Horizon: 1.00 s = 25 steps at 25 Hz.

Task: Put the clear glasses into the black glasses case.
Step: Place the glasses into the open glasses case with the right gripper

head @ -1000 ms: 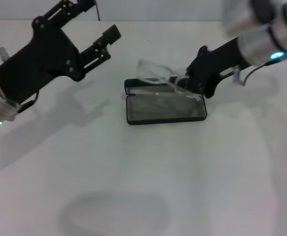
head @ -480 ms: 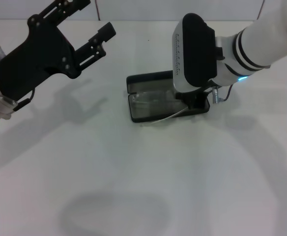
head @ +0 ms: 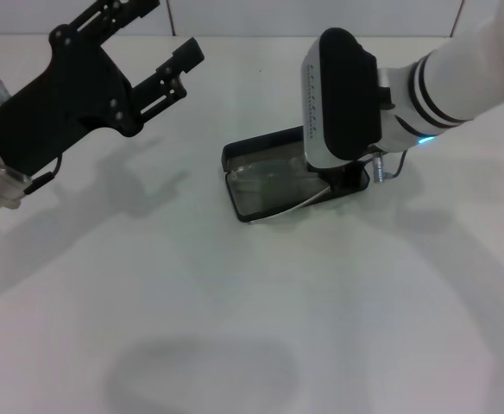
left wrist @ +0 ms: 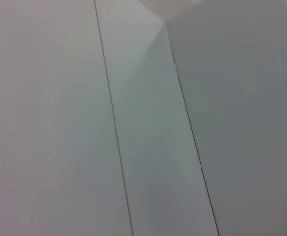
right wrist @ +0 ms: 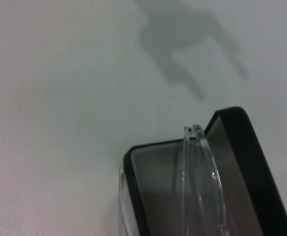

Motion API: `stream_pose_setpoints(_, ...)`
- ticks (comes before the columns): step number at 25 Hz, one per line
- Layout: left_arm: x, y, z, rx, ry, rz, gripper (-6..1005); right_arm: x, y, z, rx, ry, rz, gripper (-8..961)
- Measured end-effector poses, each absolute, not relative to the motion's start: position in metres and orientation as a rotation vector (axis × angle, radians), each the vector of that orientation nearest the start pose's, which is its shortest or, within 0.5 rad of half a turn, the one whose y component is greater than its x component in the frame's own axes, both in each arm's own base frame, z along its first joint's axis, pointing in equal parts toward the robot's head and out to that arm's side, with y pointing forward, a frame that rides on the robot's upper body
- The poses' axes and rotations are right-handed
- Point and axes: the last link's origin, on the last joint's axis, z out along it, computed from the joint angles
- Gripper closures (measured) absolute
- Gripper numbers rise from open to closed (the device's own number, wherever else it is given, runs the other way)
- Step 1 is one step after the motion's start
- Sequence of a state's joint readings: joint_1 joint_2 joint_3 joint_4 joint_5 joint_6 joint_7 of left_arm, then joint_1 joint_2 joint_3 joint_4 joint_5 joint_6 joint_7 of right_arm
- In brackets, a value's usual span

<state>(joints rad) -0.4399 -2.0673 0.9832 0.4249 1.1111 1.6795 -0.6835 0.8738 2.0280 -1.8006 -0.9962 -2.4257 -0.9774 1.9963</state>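
The black glasses case lies open on the white desk, near its middle, turned at a slant. The clear glasses rest inside the case's lower tray; the clear lens edge pokes out over the near rim onto the desk. In the right wrist view the folded arms arch across the greyish lining, with part of the lens edge outside the rim of the case.

The right end effector stands directly over the case's right end, hidden under the wrist housing — whether its fingers are spread or pinching cannot be told.

The left end effector hovers high at the left, well apart from the case, its fingers spread and holding nothing.
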Motion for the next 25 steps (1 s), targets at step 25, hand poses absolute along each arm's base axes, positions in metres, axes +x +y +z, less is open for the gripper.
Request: stream_pose_setpoints(25, -0.236, 0.307, 0.016, -2.163, 0.004, -1.269, 295, 0.132, 0.395, -0.082, -2.518, -0.597, -0.570, 916)
